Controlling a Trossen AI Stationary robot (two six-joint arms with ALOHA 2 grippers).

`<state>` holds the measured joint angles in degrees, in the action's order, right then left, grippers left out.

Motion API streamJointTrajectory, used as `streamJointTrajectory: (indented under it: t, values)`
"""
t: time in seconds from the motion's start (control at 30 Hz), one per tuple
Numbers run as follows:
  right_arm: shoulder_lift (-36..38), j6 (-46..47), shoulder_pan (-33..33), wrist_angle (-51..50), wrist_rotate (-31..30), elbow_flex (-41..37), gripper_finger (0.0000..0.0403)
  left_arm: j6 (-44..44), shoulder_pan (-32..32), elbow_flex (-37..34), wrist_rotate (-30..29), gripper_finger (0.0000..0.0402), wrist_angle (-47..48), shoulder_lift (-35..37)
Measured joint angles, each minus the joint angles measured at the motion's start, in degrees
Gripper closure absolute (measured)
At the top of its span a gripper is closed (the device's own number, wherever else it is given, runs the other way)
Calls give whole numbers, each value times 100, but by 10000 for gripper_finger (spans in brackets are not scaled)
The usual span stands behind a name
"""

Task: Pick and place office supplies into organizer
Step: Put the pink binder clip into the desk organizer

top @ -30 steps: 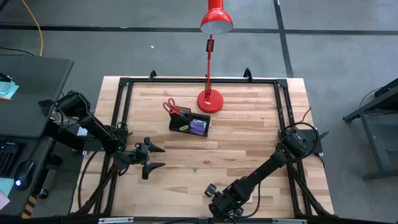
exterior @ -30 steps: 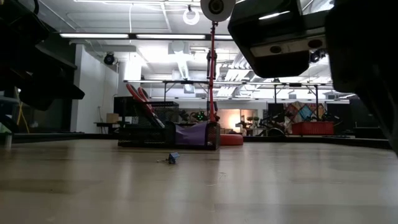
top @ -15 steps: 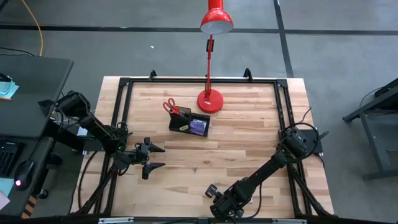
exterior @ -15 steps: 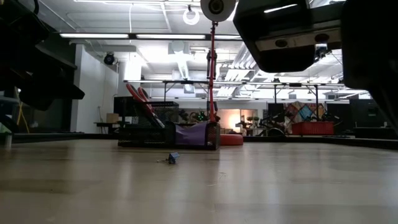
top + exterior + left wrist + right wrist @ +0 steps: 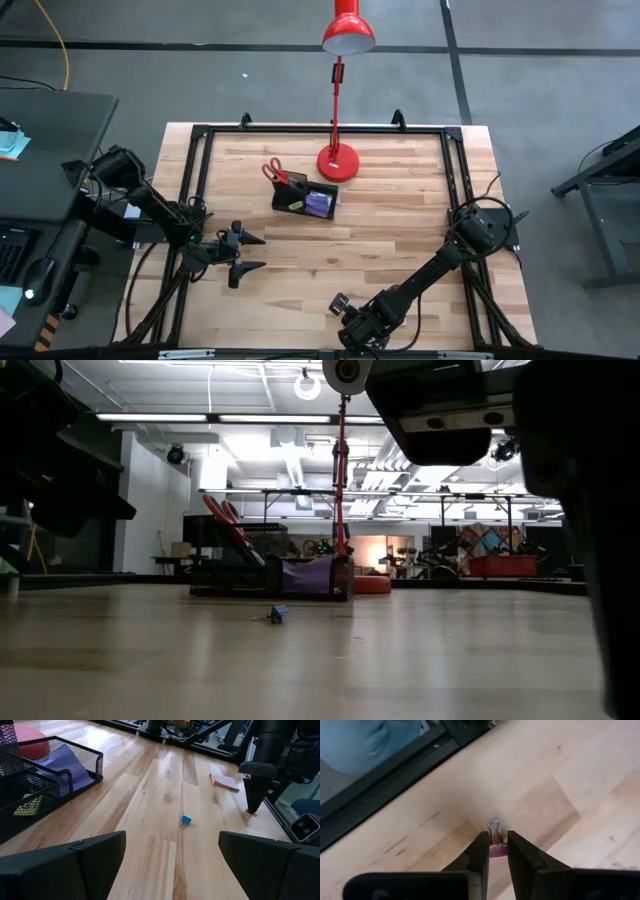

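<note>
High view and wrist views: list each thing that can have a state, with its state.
Organizer: partly filled.
Scissors: standing in organizer, leaning.
Blue clip: loose on table.
Pink clip: gripped.
Pink pad: flat on table.
Left gripper: jaws open, empty.
Right gripper: jaws shut on Pink clip.

Black mesh organizer (image 5: 305, 198) with scissors (image 5: 274, 173), purple pad (image 5: 319, 203).

My right pincer (image 5: 494, 851) hangs near the counter's (image 5: 400, 200) front edge, a small binder clip (image 5: 495, 845) between its fingers. My left pincer (image 5: 252, 253) waits at the left. The organizer (image 5: 305, 198) sits toward the back, the lamp (image 5: 338, 162) just behind it.
</note>
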<state>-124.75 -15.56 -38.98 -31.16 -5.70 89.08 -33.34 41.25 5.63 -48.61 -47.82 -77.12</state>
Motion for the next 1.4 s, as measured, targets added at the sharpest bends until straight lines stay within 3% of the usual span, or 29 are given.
streamJointTrajectory:
  t: [0.83, 1.2, 1.4]
  values:
    - [37, -474, 149, 5, -1648, -2, 362, 2, 0, 0, -8, 89, 0, 0]
    - [39, -863, 651, 802, -2000, 0, 372, 2, 0, 0, -22, 89, -1, 0]
    - [44, -1363, 991, 1271, -2538, 2, 368, 4, -2, 0, 171, 89, -1, -1]
